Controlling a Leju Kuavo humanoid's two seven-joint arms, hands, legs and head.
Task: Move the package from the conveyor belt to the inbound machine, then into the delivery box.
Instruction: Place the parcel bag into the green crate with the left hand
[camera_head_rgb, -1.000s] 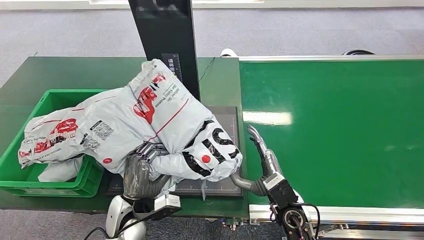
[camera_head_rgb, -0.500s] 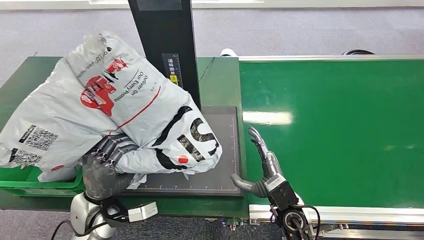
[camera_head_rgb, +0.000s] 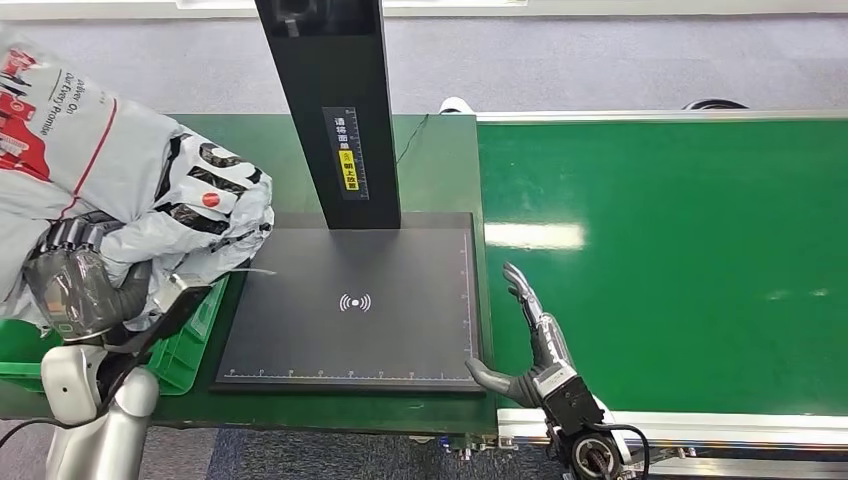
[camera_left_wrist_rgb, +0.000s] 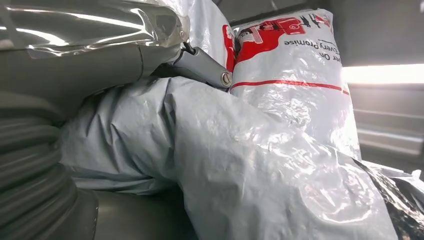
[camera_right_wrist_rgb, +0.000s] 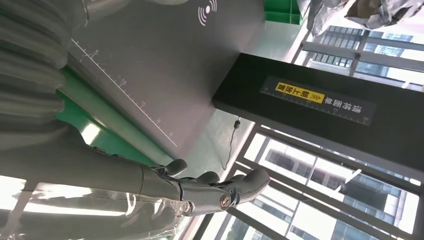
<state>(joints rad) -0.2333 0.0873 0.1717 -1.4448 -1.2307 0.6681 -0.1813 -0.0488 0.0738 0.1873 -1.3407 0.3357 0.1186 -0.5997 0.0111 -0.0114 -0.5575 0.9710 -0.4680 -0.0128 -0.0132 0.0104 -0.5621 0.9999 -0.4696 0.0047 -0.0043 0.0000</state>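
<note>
A large grey plastic package (camera_head_rgb: 110, 170) with red and black print hangs at the far left of the head view, above the green delivery box (camera_head_rgb: 185, 335). My left hand (camera_head_rgb: 75, 285) grips its underside; the left wrist view shows its crinkled grey film (camera_left_wrist_rgb: 240, 150) close up. The inbound machine's dark scan plate (camera_head_rgb: 355, 305) lies bare, with its black post (camera_head_rgb: 335, 105) behind. My right hand (camera_head_rgb: 530, 340) rests open at the plate's right front corner, fingers stretched along the conveyor belt (camera_head_rgb: 680, 260); the right wrist view shows its fingers (camera_right_wrist_rgb: 220, 192) holding nothing.
The green table (camera_head_rgb: 440, 160) carries the machine and the delivery box. The package hides most of the box. A silver rail (camera_head_rgb: 720, 430) edges the belt's near side. Grey floor lies beyond the table.
My left hand has swung the package left off the scan plate to above the delivery box, leaving the plate bare. The right hand has stayed by the plate's corner, dropping slightly.
</note>
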